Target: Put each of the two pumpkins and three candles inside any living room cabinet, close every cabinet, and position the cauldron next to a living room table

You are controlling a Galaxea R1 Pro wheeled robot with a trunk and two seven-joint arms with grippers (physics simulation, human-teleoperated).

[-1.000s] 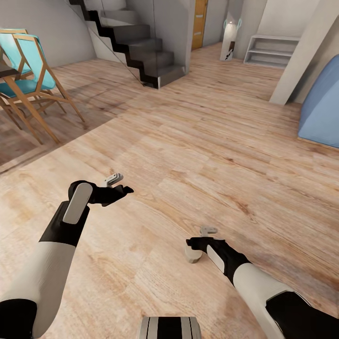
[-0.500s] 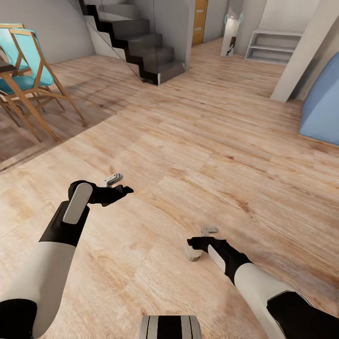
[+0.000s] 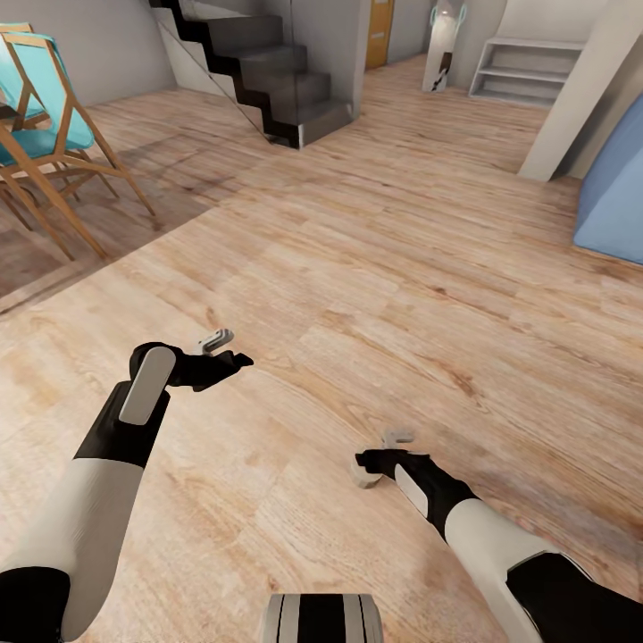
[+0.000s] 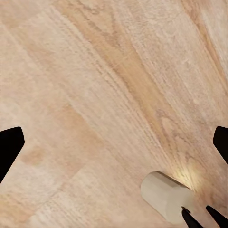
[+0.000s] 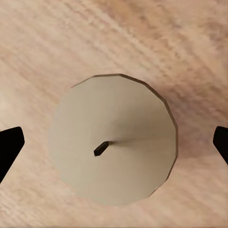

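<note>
One candle (image 3: 363, 480), a stubby beige cylinder, stands on the wood floor under my right gripper (image 3: 382, 449). In the right wrist view I look straight down on the candle (image 5: 135, 118) and its dark wick. My right gripper (image 5: 114, 142) is open, its fingertips wide on either side and apart from the wax. My left gripper (image 3: 225, 350) hangs open over bare floor to the left. In the left wrist view the same candle (image 4: 164, 194) shows, with dark finger parts of the right gripper beside it. Pumpkins, cabinet and cauldron are out of view.
Teal chairs with wooden frames (image 3: 45, 134) stand at the far left. A dark staircase (image 3: 277, 80) rises at the back. A pale pillar (image 3: 580, 89) and a blue upholstered piece (image 3: 616, 187) are at the right, with white shelves (image 3: 527, 67) behind them.
The whole head view has shifted, so the camera has moved: stairs and chairs sit higher. More of the candle is now covered by my right gripper.
</note>
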